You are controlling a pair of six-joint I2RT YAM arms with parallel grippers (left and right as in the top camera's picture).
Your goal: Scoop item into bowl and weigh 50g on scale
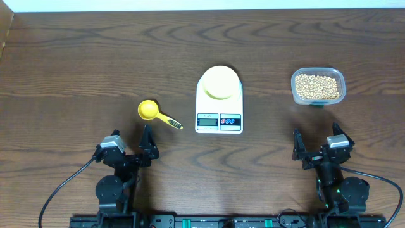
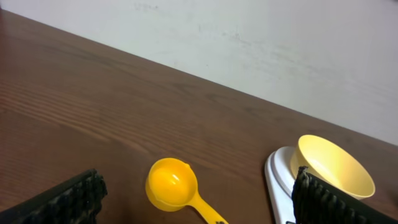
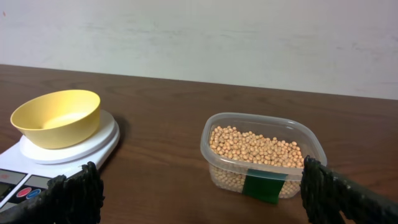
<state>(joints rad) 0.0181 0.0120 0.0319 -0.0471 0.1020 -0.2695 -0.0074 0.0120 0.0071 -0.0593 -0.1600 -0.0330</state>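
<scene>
The beans (image 1: 317, 87) fill a clear plastic tub (image 1: 297, 88) at the right; they also show in the right wrist view (image 3: 255, 148). The pale-yellow bowl (image 1: 219, 82) stands empty on the white scale (image 1: 219, 117), also seen in the right wrist view (image 3: 59, 117) and the left wrist view (image 2: 333, 165). A bright yellow scoop (image 1: 150, 111) lies left of the scale, empty (image 2: 173, 185). My left gripper (image 1: 131, 147) is open and empty, just below the scoop. My right gripper (image 1: 316, 147) is open and empty, below the tub.
The tub carries a green label (image 3: 262, 186) on its near side. The scale's display and two buttons (image 1: 219, 120) face the front edge. Dark wood table (image 1: 82, 63) all around; a pale wall stands behind it.
</scene>
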